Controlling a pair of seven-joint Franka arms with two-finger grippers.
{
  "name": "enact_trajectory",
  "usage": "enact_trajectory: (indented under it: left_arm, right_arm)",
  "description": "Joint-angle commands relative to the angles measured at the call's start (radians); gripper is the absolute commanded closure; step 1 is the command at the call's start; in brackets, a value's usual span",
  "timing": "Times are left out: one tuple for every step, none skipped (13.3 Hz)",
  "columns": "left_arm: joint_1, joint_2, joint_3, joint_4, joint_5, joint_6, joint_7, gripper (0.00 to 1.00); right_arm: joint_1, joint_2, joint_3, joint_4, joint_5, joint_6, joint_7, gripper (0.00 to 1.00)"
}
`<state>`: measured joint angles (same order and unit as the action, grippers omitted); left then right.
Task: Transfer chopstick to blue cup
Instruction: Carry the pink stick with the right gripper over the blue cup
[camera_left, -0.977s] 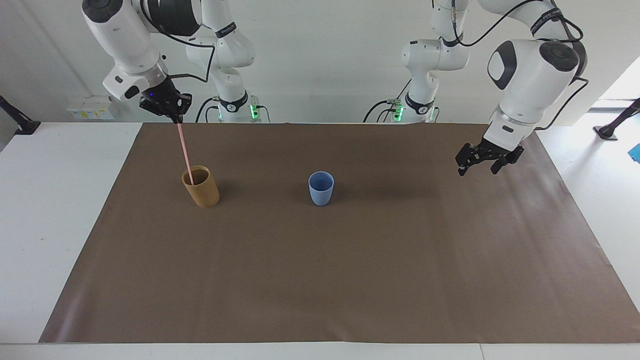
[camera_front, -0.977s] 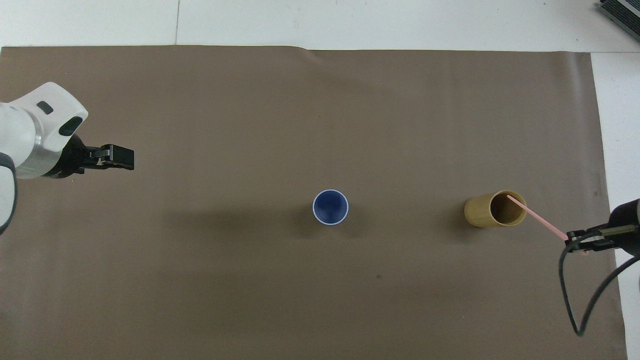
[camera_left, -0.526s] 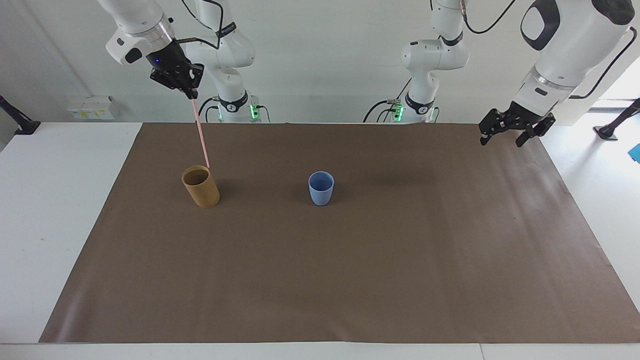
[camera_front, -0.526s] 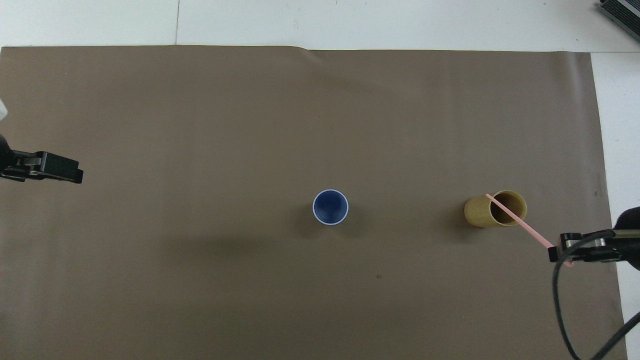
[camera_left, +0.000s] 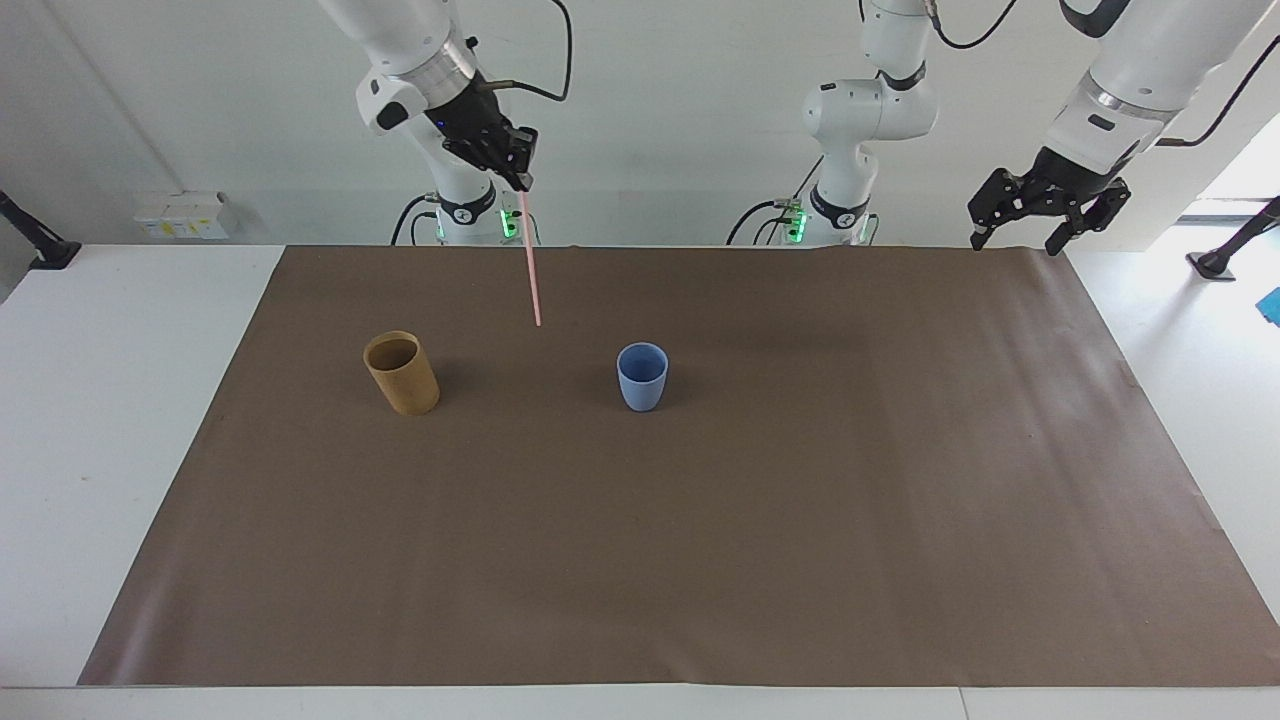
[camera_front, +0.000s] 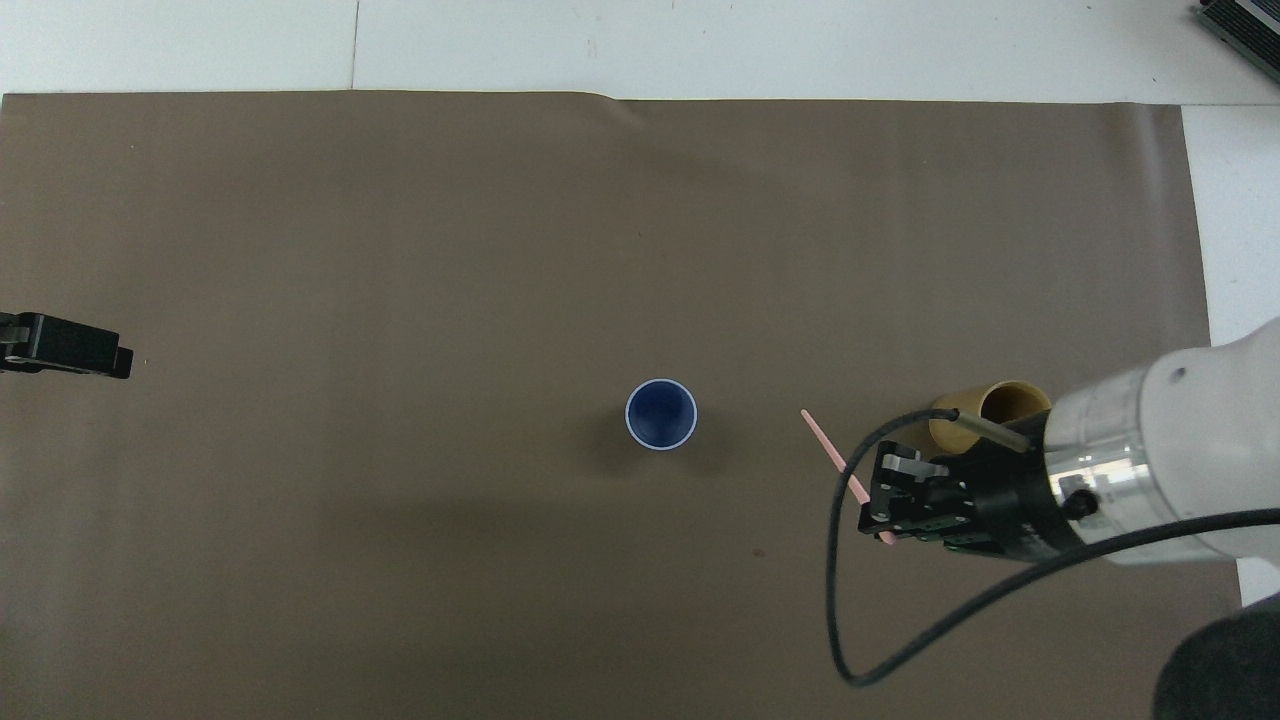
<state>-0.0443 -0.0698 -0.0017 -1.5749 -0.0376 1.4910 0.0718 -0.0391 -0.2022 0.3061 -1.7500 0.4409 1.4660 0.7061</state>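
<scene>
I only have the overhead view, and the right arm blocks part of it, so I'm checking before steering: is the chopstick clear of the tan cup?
Observer: Yes. The chopstick hangs nearly upright from the right gripper, in the air between the tan cup and the blue cup.
Operator: Would its tip hit the blue cup's rim?
Observer: It looks higher than both rims.
Operator: And the left gripper?
Observer: The left gripper is open, raised over the mat's edge at the left arm's end, waiting.
</scene>
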Motion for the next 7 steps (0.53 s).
enact_trajectory:
  left_arm:
    - [0.004,-0.013,-0.004,0.003,-0.004,-0.052,0.017,0.0]
    - [0.009,-0.015,-0.004,0.001,-0.001,-0.069,0.02,0.0]
    - [0.012,-0.016,-0.003,0.001,0.001,-0.072,0.02,0.0]
    - [0.012,-0.016,-0.001,-0.001,0.004,-0.072,0.02,0.0]
    - [0.012,-0.015,-0.003,0.002,0.007,-0.069,0.014,0.0]
    - [0.011,-0.013,-0.003,0.003,0.005,-0.055,0.014,0.0]
    - [0.011,-0.015,-0.003,0.003,0.005,-0.061,0.014,0.0]
  right_arm:
    - [-0.002,0.043,0.033,0.021,0.082,0.072,0.123,1.0]
    - [0.023,0.058,0.033,0.021,0.093,0.089,0.166,1.0]
    - [0.068,0.078,0.033,0.021,0.096,0.133,0.209,1.0]
    - [0.108,0.089,0.033,0.018,0.094,0.163,0.263,1.0]
    - [0.122,0.104,0.033,0.015,0.094,0.18,0.288,1.0]
    - [0.128,0.122,0.033,0.014,0.094,0.198,0.292,1.0]
    - [0.128,0.147,0.034,0.015,0.096,0.212,0.293,1.0]
